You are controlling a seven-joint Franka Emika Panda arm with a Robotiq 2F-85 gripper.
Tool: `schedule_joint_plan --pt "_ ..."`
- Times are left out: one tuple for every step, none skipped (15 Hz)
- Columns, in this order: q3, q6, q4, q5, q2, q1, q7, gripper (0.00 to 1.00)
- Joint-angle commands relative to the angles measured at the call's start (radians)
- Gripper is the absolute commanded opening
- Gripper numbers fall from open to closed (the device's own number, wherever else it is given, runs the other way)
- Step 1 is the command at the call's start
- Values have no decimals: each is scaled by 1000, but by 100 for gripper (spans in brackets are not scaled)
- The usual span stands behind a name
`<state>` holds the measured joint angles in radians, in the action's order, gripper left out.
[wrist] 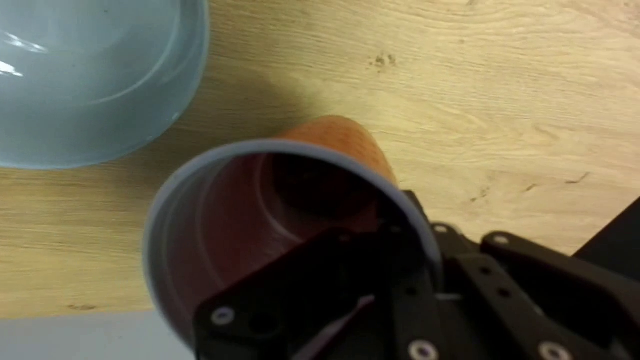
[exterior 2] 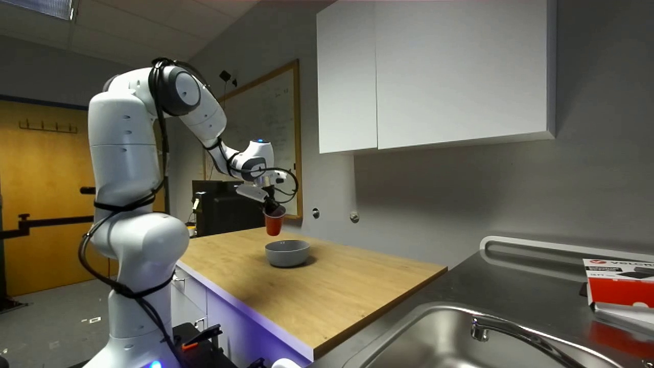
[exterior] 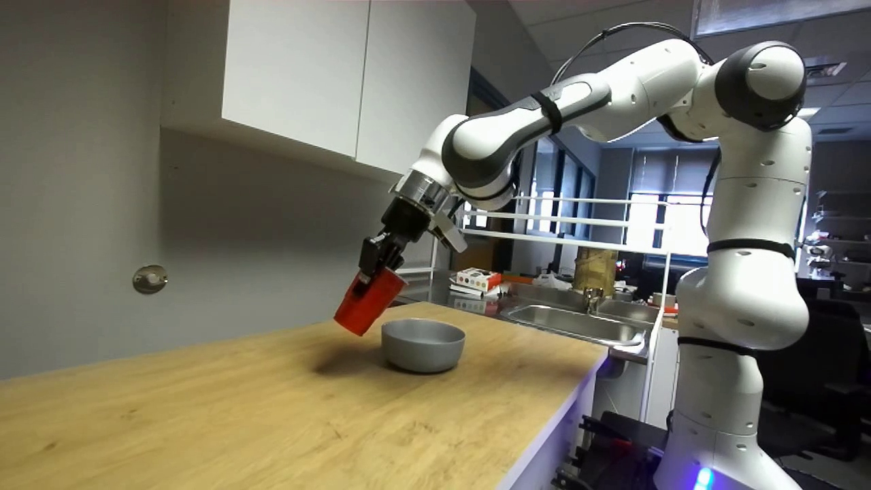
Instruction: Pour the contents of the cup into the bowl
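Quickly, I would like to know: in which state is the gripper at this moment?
Gripper: closed on the wall of the red cup, holding it tilted in the air.

In an exterior view, a red-and-white box [exterior 2: 621, 290] is showing letters beginning "VE", the rest blurring past reading.

The cup [exterior: 367, 305] is looking like plastic, smooth inside; the bowl [wrist: 95, 75] is gleaming glossily; the counter [wrist: 475, 115] is showing wood grain; the sink [exterior 2: 434, 340] and tap [exterior 2: 516, 335] are shining, smooth metal.
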<state>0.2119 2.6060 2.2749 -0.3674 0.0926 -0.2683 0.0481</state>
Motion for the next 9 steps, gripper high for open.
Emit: schedule_joint_plan --pt "-23 -57 -40 -223 -13 -23 243 2" --pt "-30 -75 -35 -302 -6 -21 325 2" --pt "-36 -101 -30 -374 6 -17 398 2" --pt "-45 -127 -21 -444 16 -9 474 2" --pt "-60 -162 -11 -519 30 1 551 2" --pt "-79 -198 1 -588 39 13 629 2" --pt "-100 -241 14 -655 51 29 707 2" --pt "-122 -285 27 -710 56 49 783 2" --pt "-149 -353 36 -763 63 73 861 2"
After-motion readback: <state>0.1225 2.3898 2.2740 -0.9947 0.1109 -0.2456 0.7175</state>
